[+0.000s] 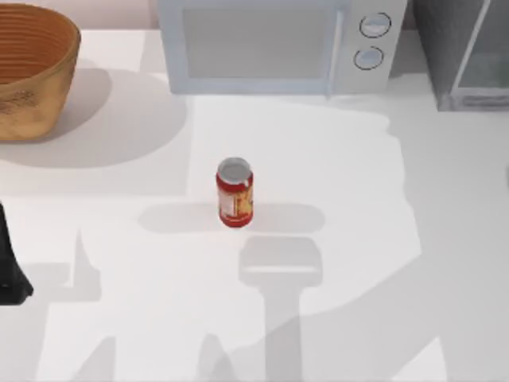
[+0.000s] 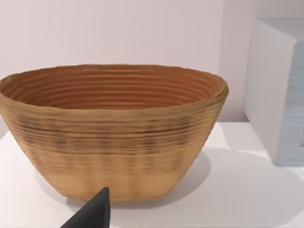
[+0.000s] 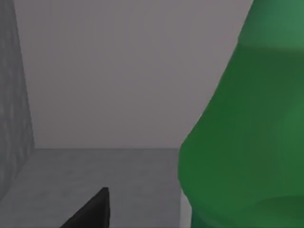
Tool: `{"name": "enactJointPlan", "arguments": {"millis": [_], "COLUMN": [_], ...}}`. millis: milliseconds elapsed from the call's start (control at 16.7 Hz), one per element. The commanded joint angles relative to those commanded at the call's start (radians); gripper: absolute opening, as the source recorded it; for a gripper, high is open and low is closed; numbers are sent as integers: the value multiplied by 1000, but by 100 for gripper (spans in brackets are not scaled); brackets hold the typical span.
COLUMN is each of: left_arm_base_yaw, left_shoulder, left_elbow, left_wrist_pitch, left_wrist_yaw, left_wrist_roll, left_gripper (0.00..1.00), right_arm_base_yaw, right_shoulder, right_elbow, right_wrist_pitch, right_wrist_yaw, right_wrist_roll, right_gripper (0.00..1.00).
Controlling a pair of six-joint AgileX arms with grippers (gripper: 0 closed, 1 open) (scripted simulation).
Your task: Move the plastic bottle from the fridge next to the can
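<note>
The red can [image 1: 235, 192] with a silver top stands upright in the middle of the table. The dark grey fridge [image 1: 445, 48] with its pale door panel [image 1: 487, 56] stands at the back right. In the right wrist view the green plastic bottle [image 3: 242, 142] looms very close, standing on the fridge's grey inner floor [image 3: 104, 171] between grey walls. A dark part of my right gripper [image 3: 92, 213] shows beside the bottle, apart from it. My left arm [image 1: 9, 270] is parked at the table's left edge.
A light-grey microwave [image 1: 278, 44] with two round knobs stands at the back centre. A woven basket [image 1: 32, 68] sits at the back left, also the basket [image 2: 111, 128] close in front of the left wrist. Arm shadows fall across the front of the table.
</note>
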Motion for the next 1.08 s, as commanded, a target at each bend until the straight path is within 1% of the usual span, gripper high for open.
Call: {"name": "enactJointPlan", "arguments": {"millis": [120,900,960,1080], "left_arm_base_yaw": [0,0,0,0], "left_shoulder": [0,0,0,0], "left_elbow": [0,0,0,0], "left_wrist_pitch": [0,0,0,0], "left_wrist_yaw": [0,0,0,0], "left_wrist_roll": [0,0,0,0], "left_gripper": [100,100,100,100], "right_arm_base_yaw": [0,0,0,0], "right_shoulder": [0,0,0,0], "right_elbow": [0,0,0,0], "right_wrist_pitch": [0,0,0,0], "right_wrist_yaw": [0,0,0,0], "right_wrist_roll": [0,0,0,0], "right_gripper": [100,2,0,0]}}
